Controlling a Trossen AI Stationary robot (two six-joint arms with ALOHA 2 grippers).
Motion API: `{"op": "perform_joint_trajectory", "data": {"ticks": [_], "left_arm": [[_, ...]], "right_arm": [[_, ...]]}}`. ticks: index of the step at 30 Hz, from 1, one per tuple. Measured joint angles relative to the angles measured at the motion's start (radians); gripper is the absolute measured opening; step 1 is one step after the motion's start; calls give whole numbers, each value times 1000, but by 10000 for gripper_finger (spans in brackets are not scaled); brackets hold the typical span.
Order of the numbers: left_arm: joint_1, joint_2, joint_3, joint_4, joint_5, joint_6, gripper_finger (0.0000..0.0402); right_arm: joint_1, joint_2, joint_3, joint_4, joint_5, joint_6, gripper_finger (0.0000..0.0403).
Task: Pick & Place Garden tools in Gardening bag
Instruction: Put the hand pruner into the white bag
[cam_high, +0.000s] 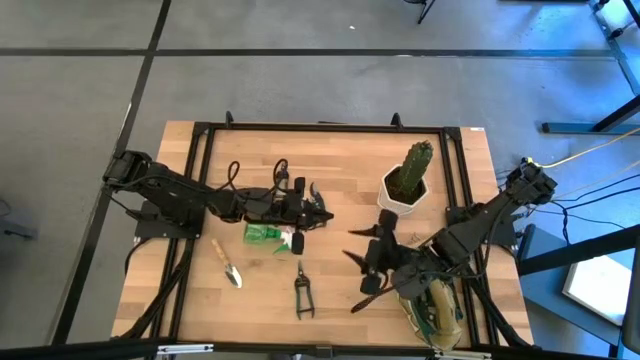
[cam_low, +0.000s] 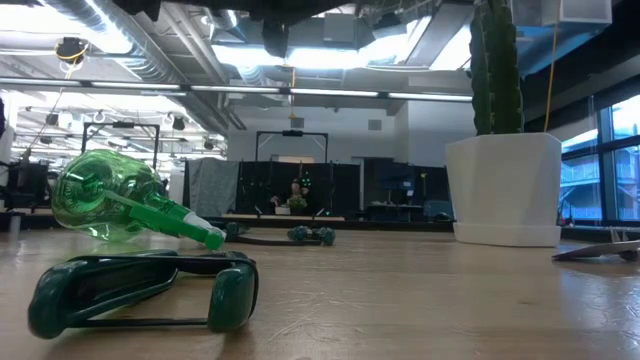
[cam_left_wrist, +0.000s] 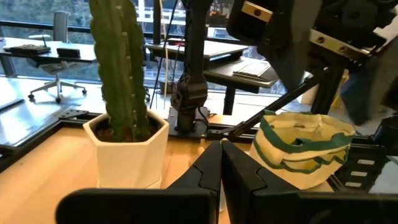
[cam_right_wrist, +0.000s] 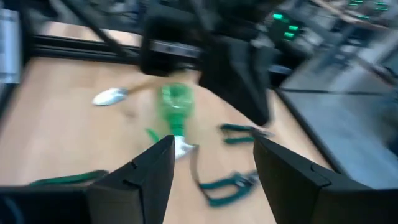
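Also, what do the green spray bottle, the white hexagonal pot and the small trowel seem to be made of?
The green spray bottle looks like clear-tinted plastic: light passes through its glossy body. The white hexagonal pot seems ceramic or moulded plastic, with smooth matte flat faces; which one, I cannot tell. The small trowel appears to have a shiny silver metal blade and a pale wooden handle.

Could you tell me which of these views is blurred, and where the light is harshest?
The right wrist view is motion-smeared: the spray bottle and shears show soft edges beyond the open right gripper. The low view is sharp on the near shears, with bright ceiling glare behind the cactus. The left wrist view has bright windows behind; the shut left gripper is dark.
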Motion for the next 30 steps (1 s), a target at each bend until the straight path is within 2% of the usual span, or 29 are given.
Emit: {"op": "perform_joint_trajectory", "data": {"ticks": [6,13,18,24,30], "left_arm": [[-18,0,0,-5,-4,0,7],[-21,0,0,-14,-5,-14,7],[-22,0,-1,-24,-6,-33,7],[-22,0,-1,-30,-33,-37,3],[-22,0,-1,-31,-35,-45,6]], "right_arm": [[-15,-11,-50,149,-123,-82,220],[-38,-15,-109,357,-340,-230,220],[-54,-15,-114,363,-383,-249,220],[-64,-15,-114,405,-614,-313,220],[-74,-25,-124,423,-623,-327,220]]}}
